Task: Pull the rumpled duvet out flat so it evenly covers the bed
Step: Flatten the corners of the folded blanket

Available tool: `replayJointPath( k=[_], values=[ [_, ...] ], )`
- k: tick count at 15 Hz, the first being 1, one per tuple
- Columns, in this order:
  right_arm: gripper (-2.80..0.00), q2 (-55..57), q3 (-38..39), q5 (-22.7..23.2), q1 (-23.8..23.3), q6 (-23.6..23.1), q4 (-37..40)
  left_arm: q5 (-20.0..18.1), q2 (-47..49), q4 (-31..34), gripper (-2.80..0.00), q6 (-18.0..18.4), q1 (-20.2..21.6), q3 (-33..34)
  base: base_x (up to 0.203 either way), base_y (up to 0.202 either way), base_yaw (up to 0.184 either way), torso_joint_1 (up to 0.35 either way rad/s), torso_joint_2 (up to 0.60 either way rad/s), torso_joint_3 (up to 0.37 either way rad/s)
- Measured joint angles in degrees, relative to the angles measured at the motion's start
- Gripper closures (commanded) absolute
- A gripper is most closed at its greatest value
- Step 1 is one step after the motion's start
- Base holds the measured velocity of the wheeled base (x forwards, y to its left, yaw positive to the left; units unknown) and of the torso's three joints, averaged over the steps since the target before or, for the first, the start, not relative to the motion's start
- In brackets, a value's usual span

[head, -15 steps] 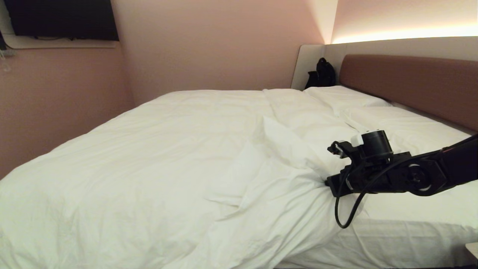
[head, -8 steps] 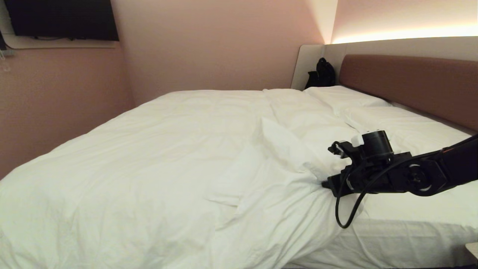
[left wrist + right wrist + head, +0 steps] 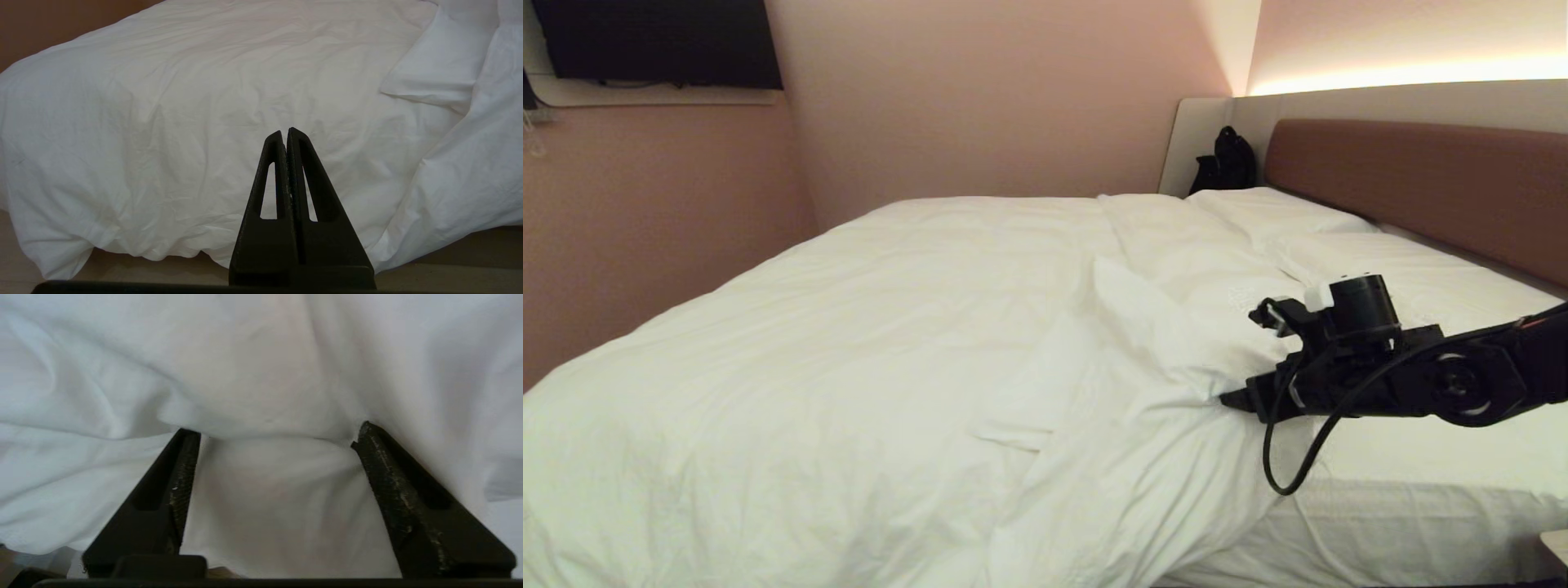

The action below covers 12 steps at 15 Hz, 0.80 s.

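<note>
duvet (image 3: 890,343): rumpled, folded over near bed (image 3: 1421,523) side | right tool (image 3: 1227,399): jaws spread wide against fold, gripping nothing | left tool (image 3: 286,136): closed, empty | handling: soft, bulky, light; pinch folded edge

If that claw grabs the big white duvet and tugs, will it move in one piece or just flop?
Probably flop: the duvet already lies in soft folds and creases. A tug would likely drag only nearby cloth, as the bunching at the open right gripper suggests. It looks puffy, so probably light for its bulk.
</note>
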Motion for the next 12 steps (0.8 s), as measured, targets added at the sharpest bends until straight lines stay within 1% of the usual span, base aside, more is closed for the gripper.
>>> replayJointPath(
  k=[8, 12],
  values=[
    [-2.8, -8.6, 0.0, 0.0, 0.7, -0.5, 0.5, 0.0, 0.0, 0.0, 0.0, 0.0, 0.0, 0.0, 0.0, 0.0, 0.0, 0.0, 0.0, 0.0],
    [-2.8, -13.1, -0.9, -0.1, 1.8, -1.0, 0.5, 0.0, 0.0, 0.0, 0.0, 0.0, 0.0, -0.1, 0.0, 0.0, 0.0, 0.0, 0.0, 0.0]
  ],
)
